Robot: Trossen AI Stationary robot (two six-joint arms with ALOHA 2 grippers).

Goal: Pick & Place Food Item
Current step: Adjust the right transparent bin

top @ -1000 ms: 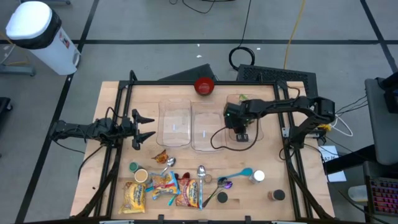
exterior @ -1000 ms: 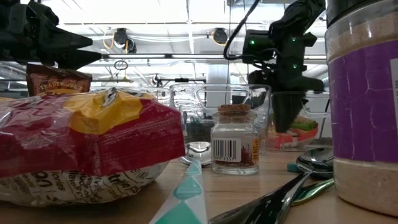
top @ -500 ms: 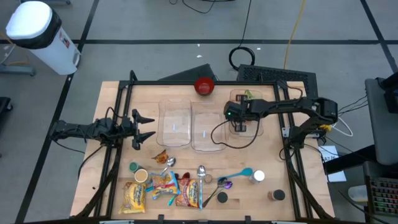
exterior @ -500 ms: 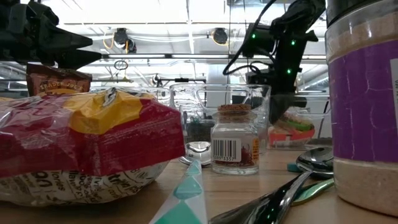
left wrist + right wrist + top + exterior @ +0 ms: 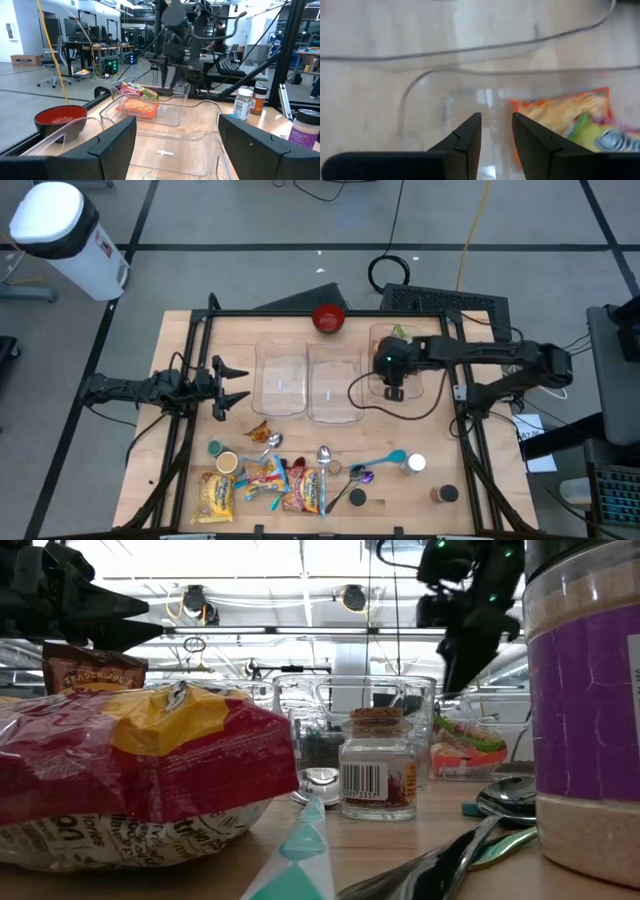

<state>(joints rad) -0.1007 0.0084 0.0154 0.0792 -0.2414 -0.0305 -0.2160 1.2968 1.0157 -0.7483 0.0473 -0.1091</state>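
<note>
The food item, an orange and green snack packet [image 5: 570, 115], lies flat on the bottom of the rightmost clear container [image 5: 418, 380]. The packet also shows in the left wrist view [image 5: 136, 97] and the low view [image 5: 470, 745]. My right gripper [image 5: 496, 117] hangs above that container [image 5: 452, 680], pointing steeply down. Its fingers stand slightly apart with nothing between them, beside the packet and clear of it. My left gripper [image 5: 232, 385] waits open and level at the table's left side, facing the containers.
Two more clear containers [image 5: 282, 380] [image 5: 333, 385] stand left of the one with the packet, and a red bowl [image 5: 329, 318] sits behind them. Snack bags [image 5: 260, 485], spoons [image 5: 323, 458] and spice jars [image 5: 416, 464] crowd the near edge. Black frame rails border the table.
My right gripper has risen out of the rightmost container, tipping less steeply. The packet has stayed lying in the container.
</note>
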